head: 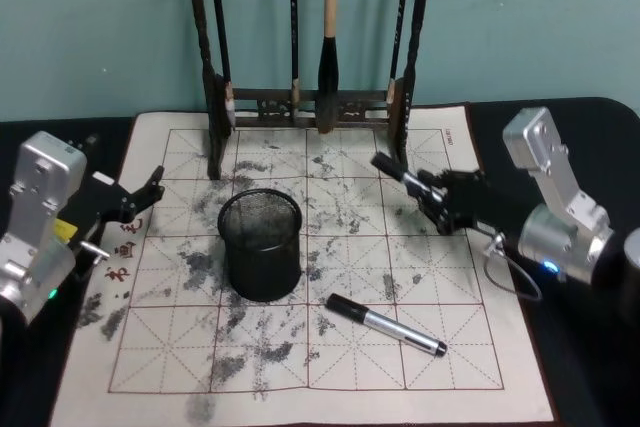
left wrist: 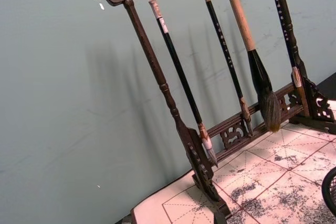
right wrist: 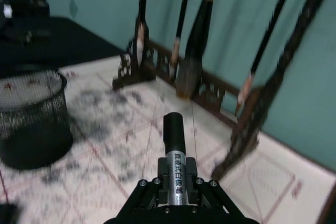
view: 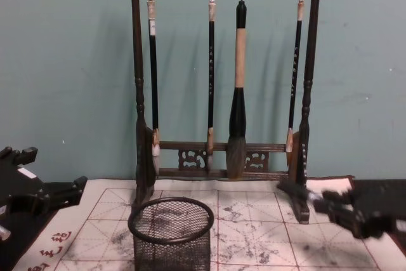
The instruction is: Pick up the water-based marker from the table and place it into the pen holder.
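Nearest the robot, a second marker (head: 388,326) lies flat on the calligraphy mat (head: 470,372). Its black cap points left, and it sits near and right of the pen holder (head: 262,269).

The pen holder stands upright in the middle of the mat with its mouth open and nothing inside.

To its left, the left gripper (head: 143,199) hovers over the mat's left edge, jaws apart and empty.

To its right, the right gripper (head: 432,197) has its jaws clamped on the silver barrel of the water-based marker (right wrist: 173,129). The capped end sticks out ahead of the jaws, and the long axis runs roughly level, aimed far and left. The holder therefore lies left of these jaws and a little nearer, and the right arm is plainly the one to deliver.

As I judge it, the marker must travel left over bare mat and tip toward upright above the rim.

Farther back, the brush rack (head: 310,100) stands along the mat's far edge, its right foot near the marker's cap. That side is the tight one. The black worktop (head: 600,117) to the right is free.
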